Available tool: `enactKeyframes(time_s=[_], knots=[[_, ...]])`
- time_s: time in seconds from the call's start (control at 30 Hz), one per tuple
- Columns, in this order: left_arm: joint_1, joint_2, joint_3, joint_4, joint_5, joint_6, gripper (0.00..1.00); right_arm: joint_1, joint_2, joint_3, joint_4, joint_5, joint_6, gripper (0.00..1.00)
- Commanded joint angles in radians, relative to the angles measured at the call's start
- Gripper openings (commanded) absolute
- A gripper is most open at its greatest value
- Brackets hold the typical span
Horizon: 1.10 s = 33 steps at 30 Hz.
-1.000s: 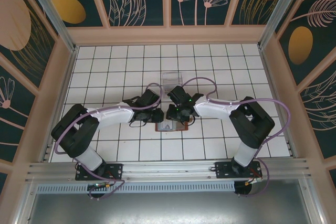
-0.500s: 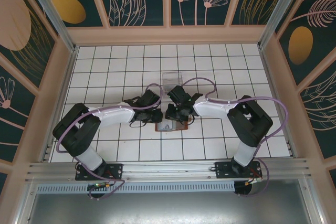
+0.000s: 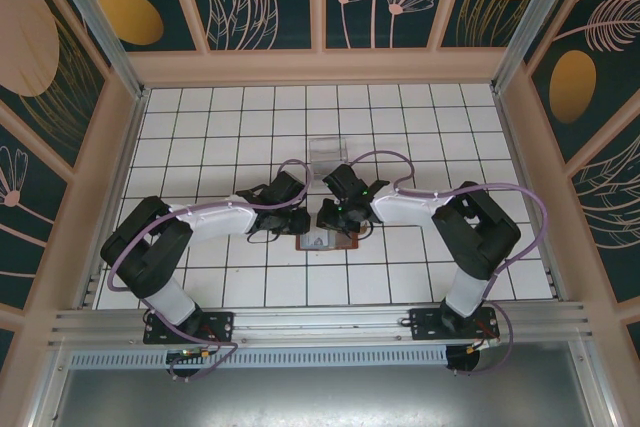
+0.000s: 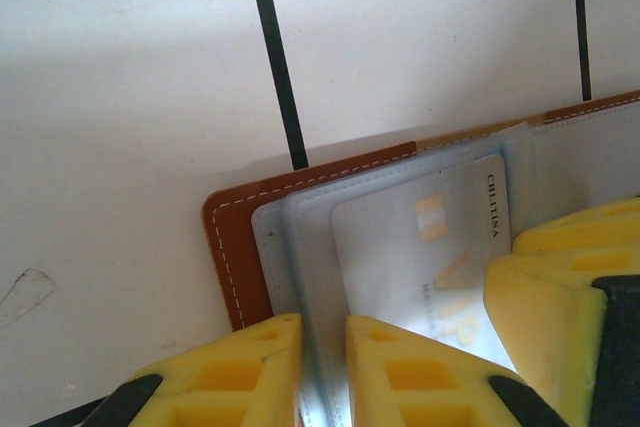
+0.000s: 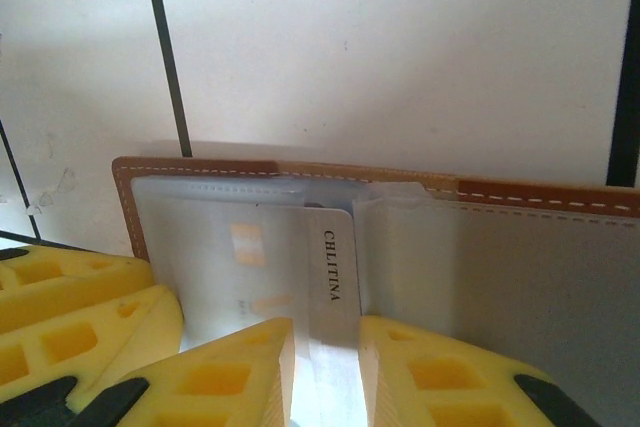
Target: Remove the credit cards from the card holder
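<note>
While the left gripper [image 4: 323, 357] clamps the card holder [image 4: 235, 247], the right gripper [image 5: 325, 367] is still part open over a credit card [image 5: 270, 267]; none is out yet.

White arms [image 3: 215, 217], black joints [image 3: 150, 235], purple cables [image 3: 380, 154], and blocky yellow fingertips [image 4: 390, 367].

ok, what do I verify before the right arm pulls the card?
1. The card holder lies open on the table: ok.
2. The left gripper is shut on the card holder's clear inner edge, anchoring it: ok.
3. The right gripper has its jaws either side of the CHLITINA card: ok.
4. Right jaws actually pinching the card: not yet.
5. Card free to slide out of its pocket: cannot tell.
6. Clearance between the two grippers: probably not ok, since they sit right next to each other over the holder.
</note>
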State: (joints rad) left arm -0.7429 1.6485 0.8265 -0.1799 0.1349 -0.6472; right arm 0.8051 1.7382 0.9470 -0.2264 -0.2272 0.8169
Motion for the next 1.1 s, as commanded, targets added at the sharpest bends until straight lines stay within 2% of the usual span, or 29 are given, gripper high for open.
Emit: enactKeyframes(time_s=[0.0, 0.8, 1.07], knots=[[-0.005, 0.042, -0.04, -0.046, -0.015, 0.0, 0.2, -0.007, 0.017, -0.038, -0.004, 0.001, -0.009, 0.26], [-0.005, 0.049, -0.031, -0.079, -0.034, -0.012, 0.21, -0.017, -0.026, -0.073, -0.006, 0.012, -0.007, 0.28], [-0.007, 0.057, -0.027, -0.076, -0.027, -0.016, 0.2, -0.026, -0.018, -0.13, 0.09, -0.04, 0.004, 0.24]])
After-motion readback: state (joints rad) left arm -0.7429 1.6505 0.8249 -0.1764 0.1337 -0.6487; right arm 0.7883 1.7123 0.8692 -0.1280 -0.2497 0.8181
